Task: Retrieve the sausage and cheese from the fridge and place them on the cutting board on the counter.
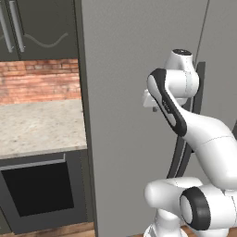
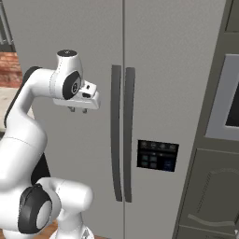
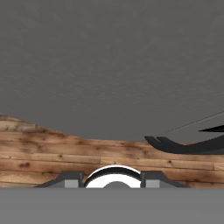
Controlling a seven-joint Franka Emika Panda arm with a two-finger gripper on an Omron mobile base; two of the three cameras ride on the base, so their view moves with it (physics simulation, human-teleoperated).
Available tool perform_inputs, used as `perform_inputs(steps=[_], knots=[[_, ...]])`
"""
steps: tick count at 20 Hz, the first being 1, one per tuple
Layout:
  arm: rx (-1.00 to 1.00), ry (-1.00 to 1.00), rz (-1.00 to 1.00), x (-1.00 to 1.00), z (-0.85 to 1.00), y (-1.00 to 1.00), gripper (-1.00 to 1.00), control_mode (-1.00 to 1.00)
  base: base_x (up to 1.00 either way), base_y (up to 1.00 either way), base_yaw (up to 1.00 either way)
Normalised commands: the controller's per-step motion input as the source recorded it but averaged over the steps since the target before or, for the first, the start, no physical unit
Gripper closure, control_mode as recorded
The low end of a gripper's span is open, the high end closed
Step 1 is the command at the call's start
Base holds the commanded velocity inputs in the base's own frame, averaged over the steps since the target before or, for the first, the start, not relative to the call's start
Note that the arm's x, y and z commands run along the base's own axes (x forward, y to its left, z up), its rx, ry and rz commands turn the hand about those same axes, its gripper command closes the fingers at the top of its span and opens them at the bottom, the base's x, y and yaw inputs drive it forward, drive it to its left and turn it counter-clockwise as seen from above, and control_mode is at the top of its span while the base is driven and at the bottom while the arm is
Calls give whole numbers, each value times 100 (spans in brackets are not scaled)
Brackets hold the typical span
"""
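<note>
Grey fridge (image 2: 154, 70) straight ahead, both doors shut, meeting at a thin vertical seam. Two long dark curved handles (image 2: 122, 135) side by side along that seam, running from upper door height down toward the floor. Dark control panel (image 2: 158, 155) with small lit squares on the right-hand door, just beside the handles. Seen from the left base view, same fridge (image 1: 134, 69) as a broad plain grey face, handles (image 1: 185, 148) partly hidden behind the arm.

Gripper (image 2: 78, 110) hanging in front of the left-hand door, pointing downward, apart from the handles and holding nothing. Small dark fingertips (image 2: 72, 110) poking out under the white hand; in the hand view, two grey fingers (image 3: 70, 180) standing well apart at the bottom, so jaws partly spread. Same gripper (image 1: 153, 108) barely peeking from behind the elbow in the left base view.

Hand view looking down along the grey door face to a wooden plank floor (image 3: 52, 153), with the lower tips of the handles (image 3: 188, 144) at right.

Left of the fridge: narrow speckled stone top (image 1: 39, 125) over a black oven front (image 1: 39, 190), red brick wall (image 1: 39, 78) behind, dark wall cabinets (image 1: 39, 28) above. Right of the fridge: dark tall cabinet (image 2: 217, 186) with a built-in appliance (image 2: 228, 102).
</note>
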Motion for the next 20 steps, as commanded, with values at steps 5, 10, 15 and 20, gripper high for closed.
perform_inputs(steps=[5,10,15,20], knots=[[0,0,0,0,0,0,-100,100,0,0,0],[0,0,0,0,0,0,-100,100,0,0,0],[0,0,0,0,0,0,-100,100,0,0,0],[0,0,0,0,0,0,-100,100,0,0,0]])
